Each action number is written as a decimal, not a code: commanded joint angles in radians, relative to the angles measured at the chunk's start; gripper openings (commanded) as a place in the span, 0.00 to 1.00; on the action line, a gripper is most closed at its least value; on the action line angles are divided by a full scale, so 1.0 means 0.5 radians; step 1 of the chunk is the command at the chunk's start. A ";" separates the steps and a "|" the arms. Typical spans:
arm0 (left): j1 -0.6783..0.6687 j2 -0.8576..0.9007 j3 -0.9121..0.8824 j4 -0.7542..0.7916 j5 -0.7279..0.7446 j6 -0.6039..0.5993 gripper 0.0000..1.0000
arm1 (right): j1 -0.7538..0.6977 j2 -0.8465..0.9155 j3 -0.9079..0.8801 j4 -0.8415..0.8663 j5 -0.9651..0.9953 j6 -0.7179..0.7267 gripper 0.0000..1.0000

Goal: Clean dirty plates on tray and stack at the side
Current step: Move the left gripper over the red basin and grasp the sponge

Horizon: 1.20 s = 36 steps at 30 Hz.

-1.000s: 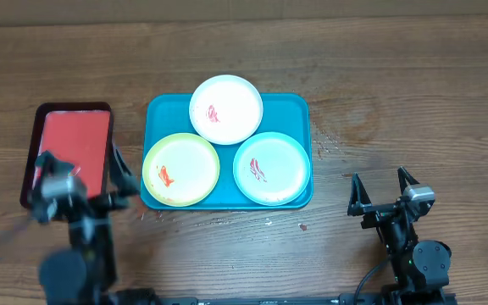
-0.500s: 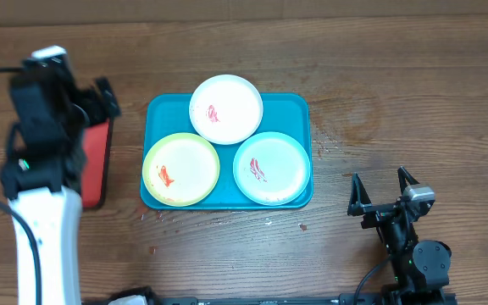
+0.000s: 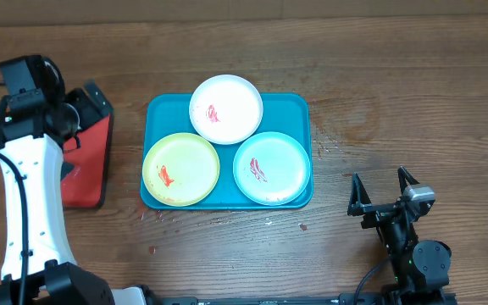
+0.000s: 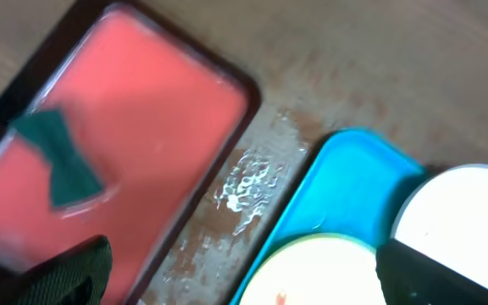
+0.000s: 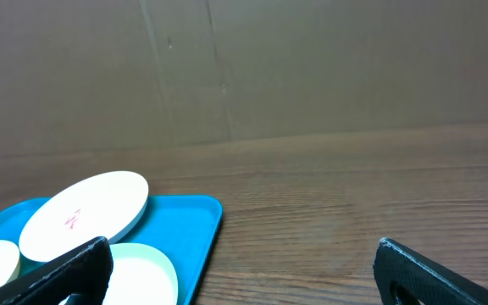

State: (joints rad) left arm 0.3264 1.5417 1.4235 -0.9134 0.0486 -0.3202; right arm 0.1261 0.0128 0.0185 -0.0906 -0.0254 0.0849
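Teal-blue plastic mid-table from overhead: the teal tray (image 3: pixel 161 108), carrying all three plates. White plate (image 3: pixel 225 109) at the far side, overhanging the rim; yellow-green plate (image 3: pixel 181 169) near-left; blue-green plate (image 3: pixel 271 168) near-right. Each marked with a red smear, none wiped, none stacked at the side. Just left of it, the red tray (image 3: pixel 87 182). Within the last second: left gripper (image 3: pixel 83 119) lowered and swung out over the red tray, plates and both trays unmoved. Reads as a reach for something to wipe with, so cleaning judged not yet begun. Right gripper (image 3: pixel 379 182) parked near-right, well apart from the teal tray, jaws spread with nothing between them, same as a second ago.

From the left wrist: fingers wide apart and empty, hovering above the red tray, not touching. Reveals something hidden overhead by the arm: a dark green bow-shaped piece (image 4: pixel 62 161) lying on the red surface, probably a sponge or cloth, though too blurred for certainty. Also a wet, whitish patch (image 4: pixel 244 191) on the wood between the two trays.

From the right wrist: low, level look across the table. White plate seen sitting higher than the blue-green one beside it, a relation flattened out overhead. No sight of the red tray or the left gripper from here.
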 commanded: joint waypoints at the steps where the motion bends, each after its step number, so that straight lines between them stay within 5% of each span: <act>1: 0.175 0.118 0.307 -0.266 -0.031 -0.038 1.00 | 0.002 -0.020 -0.021 0.013 0.012 0.001 1.00; 12: 0.369 0.307 0.489 -0.404 -0.037 -0.043 1.00 | 0.002 -0.020 -0.021 0.013 0.012 0.001 1.00; 19: 0.372 0.540 0.489 -0.396 -0.592 -0.562 1.00 | 0.002 -0.020 -0.021 0.013 0.012 0.001 1.00; 36: 0.369 1.176 0.489 -0.366 -0.277 -0.504 1.00 | 0.002 -0.020 -0.021 0.013 0.012 0.001 1.00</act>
State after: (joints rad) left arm 0.5148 2.0666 1.6623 -1.1004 -0.1493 -0.5774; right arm 0.1261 0.0128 0.0185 -0.0906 -0.0254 0.0853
